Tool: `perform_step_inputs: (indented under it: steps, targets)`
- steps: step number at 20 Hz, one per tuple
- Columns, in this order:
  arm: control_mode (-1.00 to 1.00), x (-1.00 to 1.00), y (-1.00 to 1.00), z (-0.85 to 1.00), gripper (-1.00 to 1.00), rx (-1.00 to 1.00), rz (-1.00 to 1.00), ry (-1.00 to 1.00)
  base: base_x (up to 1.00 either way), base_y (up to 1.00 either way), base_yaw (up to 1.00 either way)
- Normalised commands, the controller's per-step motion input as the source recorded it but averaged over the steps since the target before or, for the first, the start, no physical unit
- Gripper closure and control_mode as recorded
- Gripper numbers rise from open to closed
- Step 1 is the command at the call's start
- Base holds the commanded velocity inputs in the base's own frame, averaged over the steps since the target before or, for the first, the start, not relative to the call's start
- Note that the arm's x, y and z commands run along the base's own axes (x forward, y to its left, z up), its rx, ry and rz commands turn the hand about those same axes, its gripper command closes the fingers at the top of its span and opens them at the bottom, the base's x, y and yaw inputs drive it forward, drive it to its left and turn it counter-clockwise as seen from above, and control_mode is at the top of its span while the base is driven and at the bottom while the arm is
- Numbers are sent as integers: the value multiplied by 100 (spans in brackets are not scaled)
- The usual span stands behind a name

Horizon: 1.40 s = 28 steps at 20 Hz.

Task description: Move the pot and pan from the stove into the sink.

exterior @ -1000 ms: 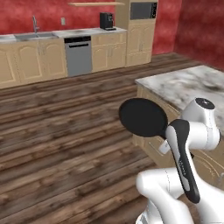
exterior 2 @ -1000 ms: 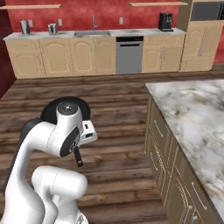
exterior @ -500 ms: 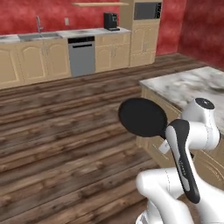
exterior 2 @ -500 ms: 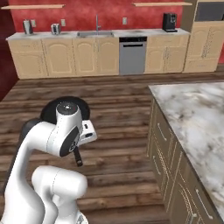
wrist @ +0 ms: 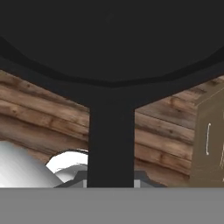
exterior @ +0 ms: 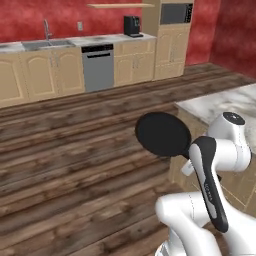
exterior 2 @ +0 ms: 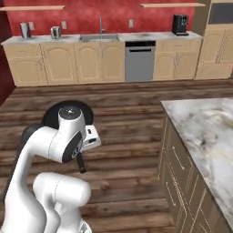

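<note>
Wooden floorboards lie between the robot and the far counter, where the sink [exterior 2: 101,38] sits near that counter's middle; the pan [exterior: 163,134] rides above the floor, its handle [wrist: 110,144] clamped between the closed fingers of the gripper. Carrying is the step in hand; next, I judge, the base must close on the sink before the pan can be lowered in.

Matt black pan over a wooden floor
The flat round matt black frying pan [exterior: 163,133] looks smooth; the brown plank floor [exterior: 70,165] shows rough grain; the glossy marble worktop [exterior 2: 205,127] gleams.
</note>
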Motion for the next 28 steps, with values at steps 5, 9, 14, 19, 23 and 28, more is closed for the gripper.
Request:
perform_step_inputs:
  steps: [5, 9, 14, 19, 23, 28]
  targets:
    - [100, 0, 0, 0, 100, 0, 0, 0, 82, 23, 0]
    - [100, 0, 0, 0, 100, 0, 0, 0, 84, 24, 0]
    - [100, 0, 0, 0, 100, 0, 0, 0, 89, 20, 0]
    - [100, 0, 0, 0, 100, 0, 0, 0, 91, 18, -1]
    - [100, 0, 0, 0, 100, 0, 0, 0, 92, 19, -2]
    - [100, 0, 0, 0, 100, 0, 0, 0, 94, 23, -2]
